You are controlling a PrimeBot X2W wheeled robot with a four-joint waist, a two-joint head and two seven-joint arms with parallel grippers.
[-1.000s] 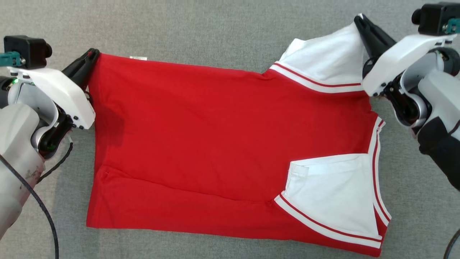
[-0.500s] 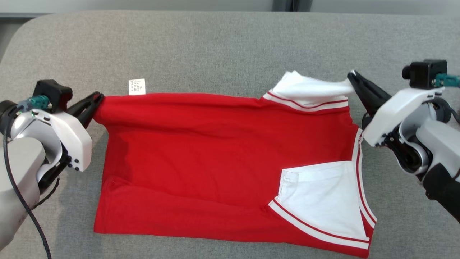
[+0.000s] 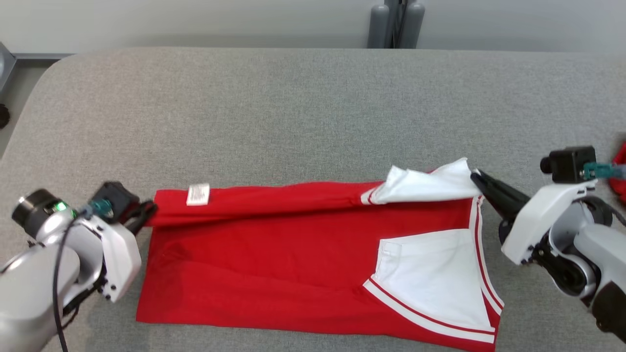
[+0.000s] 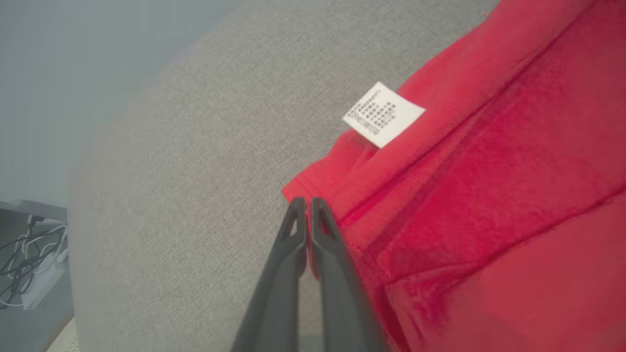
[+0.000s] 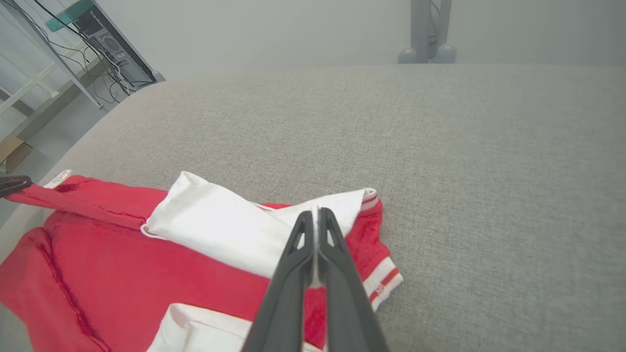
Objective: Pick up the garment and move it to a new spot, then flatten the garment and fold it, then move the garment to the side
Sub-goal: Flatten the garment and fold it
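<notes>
The garment (image 3: 293, 264), a red shirt with white sleeves, lies sideways on the grey table (image 3: 293, 112). Its far edge is lifted and stretched taut between both grippers, rolled over toward me. My left gripper (image 3: 146, 213) is shut on the red hem corner, close to the white care label (image 3: 198, 194). In the left wrist view the closed fingertips (image 4: 304, 201) meet that corner of the garment (image 4: 489, 195). My right gripper (image 3: 475, 176) is shut on the far white sleeve; in the right wrist view white cloth sits between its tips (image 5: 315, 212). The near sleeve (image 3: 435, 274) lies flat.
Two grey posts (image 3: 396, 24) stand behind the table's far edge. Something red (image 3: 621, 171) shows at the right border. The table's far left corner is rounded, with floor, cables and a power strip (image 4: 29, 278) below. Bare grey surface stretches beyond the garment.
The camera has tilted up, bringing the table's far edge into view. Both grippers have drawn the garment's far edge toward me, narrowing the spread cloth. The label has turned over onto the red.
</notes>
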